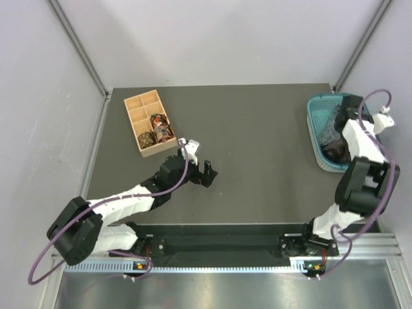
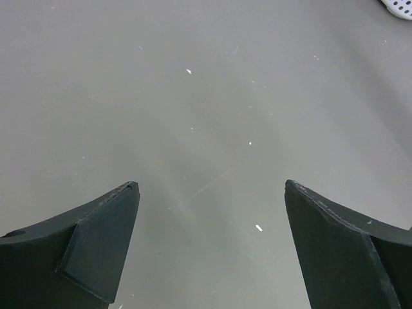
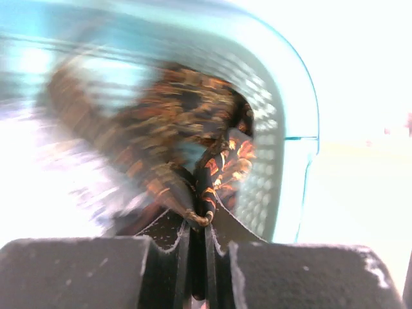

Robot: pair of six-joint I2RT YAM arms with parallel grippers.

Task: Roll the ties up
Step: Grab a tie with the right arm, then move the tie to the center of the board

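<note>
Left gripper (image 2: 212, 193): black fingers spread wide, nothing held, low over the dark table (image 2: 206, 96), well left of the teal perforated plastic basket (image 1: 313, 129). Right gripper (image 3: 198, 225): fingers pinched fully together on a fold of the dark orange-speckled fabric tie (image 3: 180, 122), inside that basket; view blurred. More dark fabric lies beneath, count unclear. The grip looks thin, so lift straight up, clear the basket rim before swinging left, and watch for other ties dragging along. Tan wooden compartment box (image 1: 143, 102), far left of the basket: three compartments hold rolled ties (image 1: 161, 125).
</note>
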